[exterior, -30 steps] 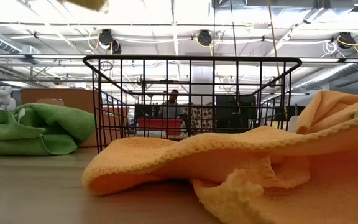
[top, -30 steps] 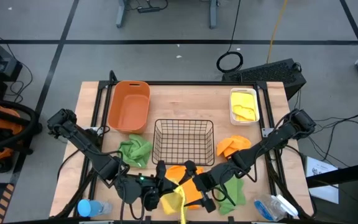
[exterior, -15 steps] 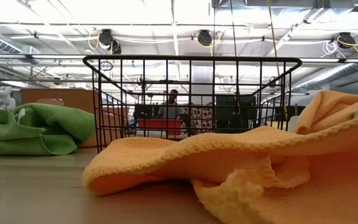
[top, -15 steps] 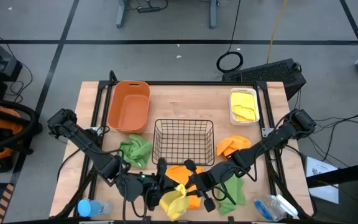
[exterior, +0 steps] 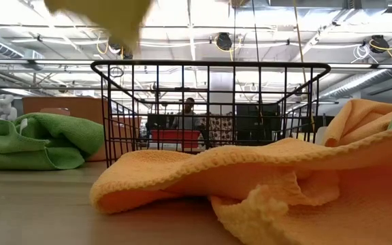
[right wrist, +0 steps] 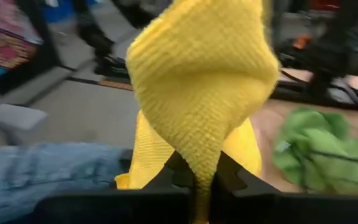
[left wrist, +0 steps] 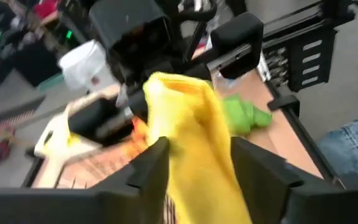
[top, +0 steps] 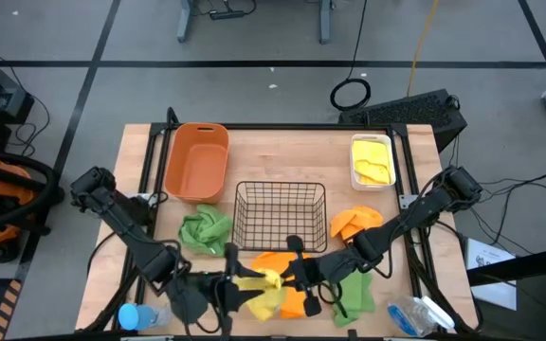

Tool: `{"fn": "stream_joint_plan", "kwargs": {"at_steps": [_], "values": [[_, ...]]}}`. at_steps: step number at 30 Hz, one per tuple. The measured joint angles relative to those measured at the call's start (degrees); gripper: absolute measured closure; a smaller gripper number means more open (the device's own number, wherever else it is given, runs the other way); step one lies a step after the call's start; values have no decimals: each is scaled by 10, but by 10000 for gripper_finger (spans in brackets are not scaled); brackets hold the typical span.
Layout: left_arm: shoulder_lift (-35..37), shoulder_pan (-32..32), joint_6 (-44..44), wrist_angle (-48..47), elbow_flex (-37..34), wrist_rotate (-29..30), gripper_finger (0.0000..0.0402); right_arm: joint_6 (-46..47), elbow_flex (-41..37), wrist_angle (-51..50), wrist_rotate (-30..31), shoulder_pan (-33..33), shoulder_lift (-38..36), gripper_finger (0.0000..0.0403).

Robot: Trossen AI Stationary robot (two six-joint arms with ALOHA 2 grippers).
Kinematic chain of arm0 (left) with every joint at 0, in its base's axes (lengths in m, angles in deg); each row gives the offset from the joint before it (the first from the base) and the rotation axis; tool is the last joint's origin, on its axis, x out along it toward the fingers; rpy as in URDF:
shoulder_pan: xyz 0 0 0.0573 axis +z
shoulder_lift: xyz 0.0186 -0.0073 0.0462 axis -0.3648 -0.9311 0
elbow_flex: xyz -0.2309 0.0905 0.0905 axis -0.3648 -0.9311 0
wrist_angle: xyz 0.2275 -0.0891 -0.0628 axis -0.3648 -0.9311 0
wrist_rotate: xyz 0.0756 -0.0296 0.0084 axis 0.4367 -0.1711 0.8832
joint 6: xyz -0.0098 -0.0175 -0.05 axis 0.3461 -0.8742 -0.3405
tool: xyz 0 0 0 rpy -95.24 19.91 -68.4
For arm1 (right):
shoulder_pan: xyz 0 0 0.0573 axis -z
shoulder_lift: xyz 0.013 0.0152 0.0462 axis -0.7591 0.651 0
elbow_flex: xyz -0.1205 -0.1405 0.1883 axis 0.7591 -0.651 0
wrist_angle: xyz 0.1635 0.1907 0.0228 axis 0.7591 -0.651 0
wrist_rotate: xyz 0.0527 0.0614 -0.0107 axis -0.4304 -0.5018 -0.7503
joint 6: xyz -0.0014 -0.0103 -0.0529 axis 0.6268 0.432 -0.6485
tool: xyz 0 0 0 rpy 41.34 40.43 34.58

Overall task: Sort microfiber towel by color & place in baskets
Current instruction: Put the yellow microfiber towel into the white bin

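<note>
Across your wooden table, the orange tub sits back left, the black wire basket in the middle, and the white bin back right with yellow cloth in it. Green towels lie left and right of the basket, orange towels beside and before it. Near the front edge, your right gripper is pinched tight on the yellow towel, held off the table. Your left gripper faces it with jaws spread on either side of the same towel, not clamping.
</note>
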Motion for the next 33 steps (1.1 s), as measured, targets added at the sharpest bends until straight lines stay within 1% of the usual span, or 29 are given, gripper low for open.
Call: {"fn": "stream_joint_plan", "kwargs": {"at_steps": [3,5,9,14,15,17,21,26,29,33], "values": [[0,-22,-88,-63,0,52,189,3,0,-16,42,0,-1,400],[0,-34,-160,-113,0,84,175,5,0,-16,60,1,-2,400],[0,-51,-288,-197,-4,103,165,6,0,-11,62,0,-4,401],[0,-58,-355,-205,-35,159,164,5,0,-10,76,0,-4,402],[0,-58,-370,-202,-39,166,164,4,0,-10,76,0,-4,402],[0,-58,-394,-197,-45,163,164,2,0,-11,77,-1,-4,402],[0,-58,-395,-145,-55,148,153,0,0,-15,78,-4,-9,401],[0,-58,-362,-102,-55,147,110,-4,0,-20,78,-4,-19,399],[0,-54,-323,-65,-56,147,86,-5,0,-25,78,-4,-20,399],[0,-34,-301,-41,-56,144,65,-8,0,-32,78,-4,-20,398]]}}
